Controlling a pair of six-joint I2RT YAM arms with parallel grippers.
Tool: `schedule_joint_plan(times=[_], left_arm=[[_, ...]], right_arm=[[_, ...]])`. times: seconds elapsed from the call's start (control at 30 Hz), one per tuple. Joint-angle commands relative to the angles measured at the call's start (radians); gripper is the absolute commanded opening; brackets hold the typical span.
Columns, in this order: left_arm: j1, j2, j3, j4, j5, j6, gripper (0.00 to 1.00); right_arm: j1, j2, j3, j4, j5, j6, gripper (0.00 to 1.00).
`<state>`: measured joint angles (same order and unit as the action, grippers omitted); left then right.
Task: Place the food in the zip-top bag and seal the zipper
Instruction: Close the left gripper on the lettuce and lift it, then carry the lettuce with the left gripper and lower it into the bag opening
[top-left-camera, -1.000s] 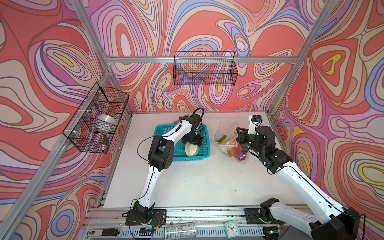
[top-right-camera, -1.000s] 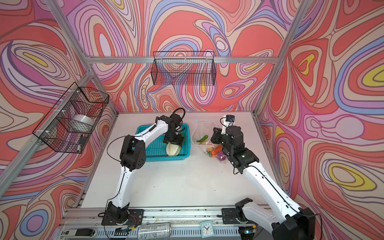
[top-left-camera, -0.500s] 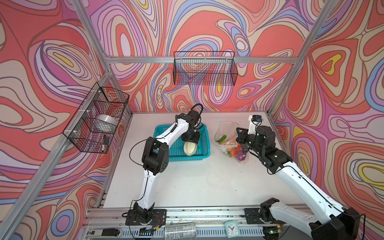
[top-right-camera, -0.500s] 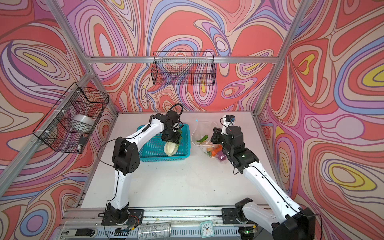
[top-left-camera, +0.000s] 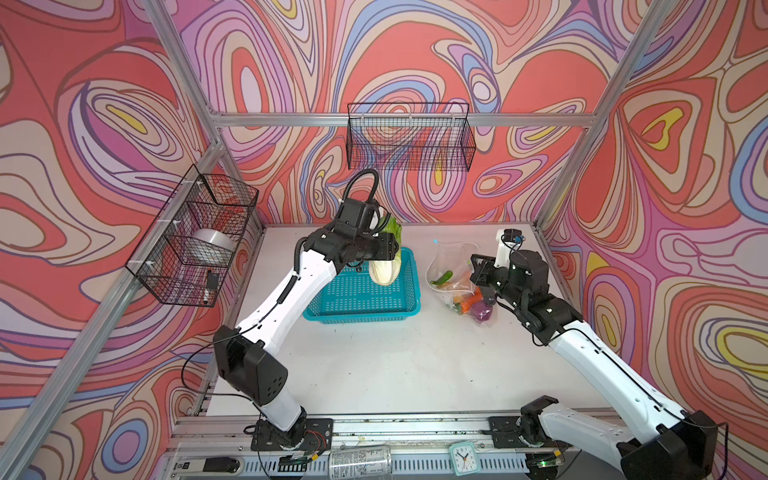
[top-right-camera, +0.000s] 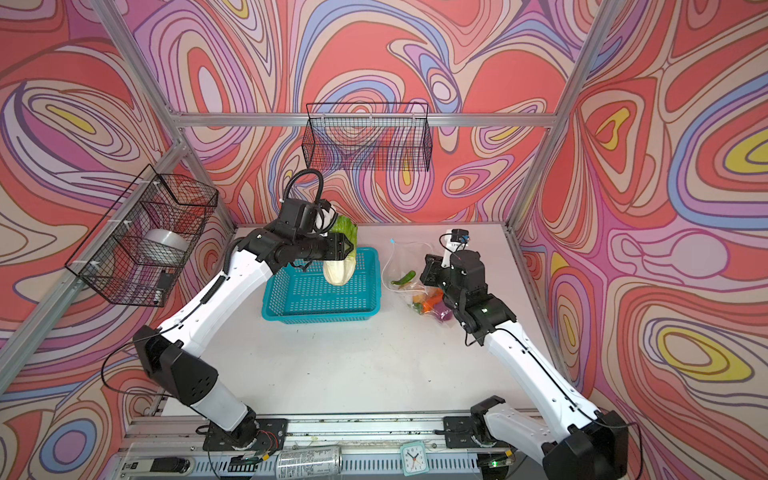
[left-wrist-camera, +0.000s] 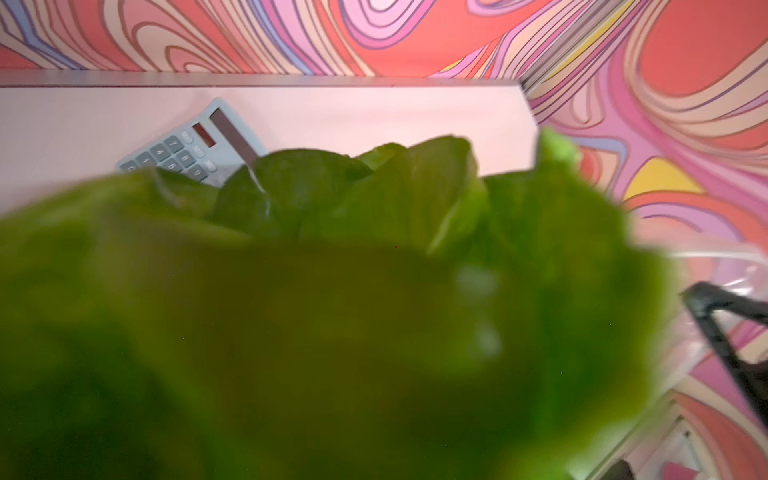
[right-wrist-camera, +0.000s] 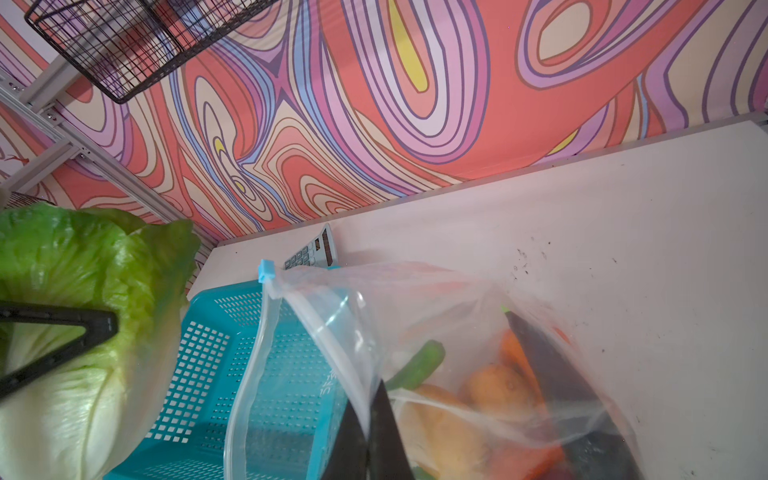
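Cabbage raised above basket | gripped in left claw

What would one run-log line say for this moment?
left gripper: holds green-white napa cabbage above teal perforated plastic basket | right gripper: shut on clear crinkly zip-top bag rim | bag: open, toy vegetables inside

The bag is clear, glossy, crinkled plastic. The basket is perforated teal plastic; the table is matt white, lightly scuffed.

A lab test cell: aluminium frame, swirl-printed walls, white tabletop.
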<state>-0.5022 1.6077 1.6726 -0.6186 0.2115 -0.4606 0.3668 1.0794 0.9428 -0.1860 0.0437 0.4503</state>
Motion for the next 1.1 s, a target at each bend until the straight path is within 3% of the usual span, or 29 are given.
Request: schedule_joint_plan(times=[0.0, 0.17, 0.37, 0.63, 0.77, 1.07], left_arm=[[0.001, -0.048, -0.061, 0.292, 0.092, -0.145, 0.61], [-0.063, -0.117, -0.191, 0.582, 0.069, -0.224, 0.6], [-0.236, -0.148, -0.41, 1.004, -0.19, -0.175, 0.59], [-0.365, -0.038, -0.419, 1.228, -0.375, -0.013, 0.59], [-0.39, 0.028, -0.425, 1.343, -0.474, 0.066, 0.58], [-0.427, 0.122, -0.481, 1.564, -0.573, 0.162, 0.58]], right_arm=[[-0.003, 0.006, 0.022, 0.024, -0.004, 0.015, 0.0], [-0.003, 0.004, 0.015, 0.034, -0.008, 0.033, 0.0], [-0.002, 0.011, 0.018, 0.046, -0.044, 0.086, 0.0], [-0.003, 0.01, 0.022, 0.043, -0.075, 0.139, 0.0], [-0.002, 0.002, 0.027, 0.041, -0.106, 0.179, 0.0], [-0.003, 0.012, 0.121, -0.068, -0.077, 0.273, 0.0]])
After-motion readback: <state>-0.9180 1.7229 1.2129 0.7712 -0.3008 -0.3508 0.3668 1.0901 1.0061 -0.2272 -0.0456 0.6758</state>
